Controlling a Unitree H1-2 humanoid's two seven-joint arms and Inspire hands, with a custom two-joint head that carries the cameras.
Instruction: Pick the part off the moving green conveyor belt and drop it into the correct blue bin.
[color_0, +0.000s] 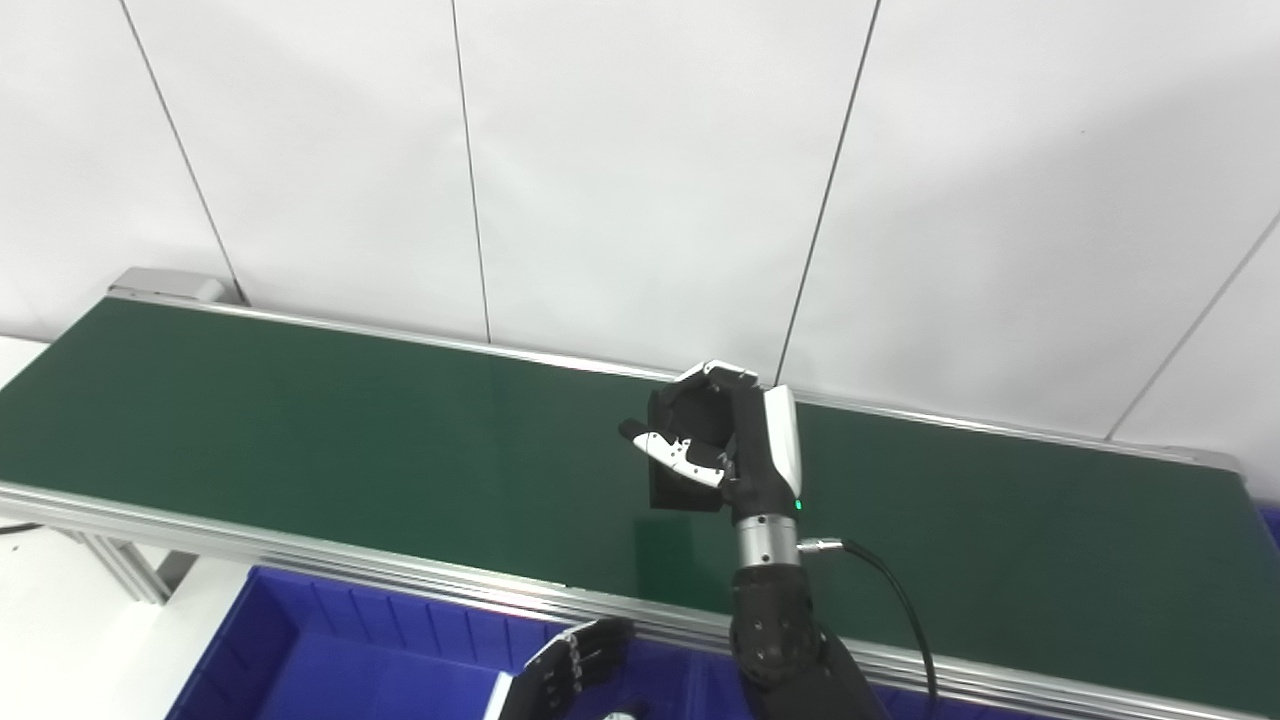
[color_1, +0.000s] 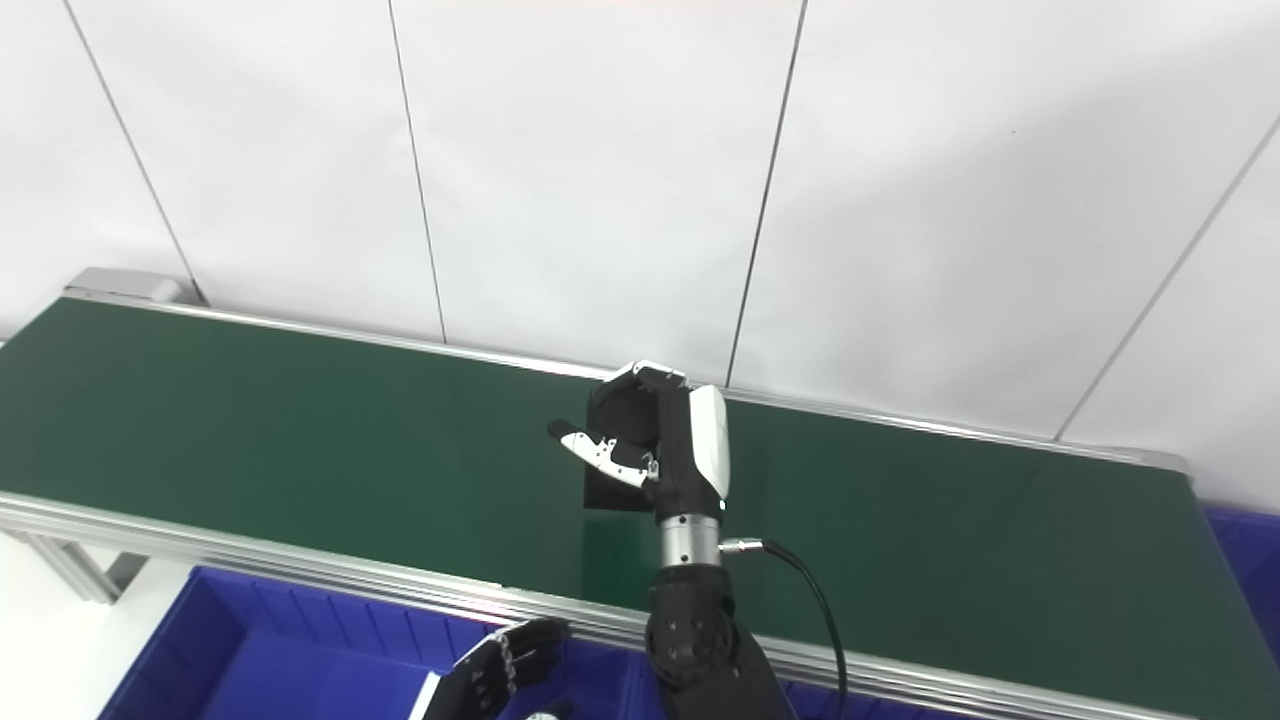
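Note:
A black flat rectangular part (color_0: 682, 494) stands on edge on the green conveyor belt (color_0: 300, 420), near its middle. My right hand (color_0: 735, 430) is shut on it: the fingers curl over its top edge and the thumb crosses its front face. I cannot tell whether the part is lifted off the belt. My left hand (color_0: 575, 665) is low at the bottom edge, over a blue bin (color_0: 300, 650), with fingers loosely apart and holding nothing. The part also shows in the right eye view (color_1: 605, 495).
The belt's aluminium front rail (color_0: 400, 580) runs between the belt and the near blue bin. A second blue bin (color_1: 1240, 550) shows at the far right past the belt's end. A white panelled wall stands behind the belt. A black cable (color_0: 900, 590) hangs from my right wrist.

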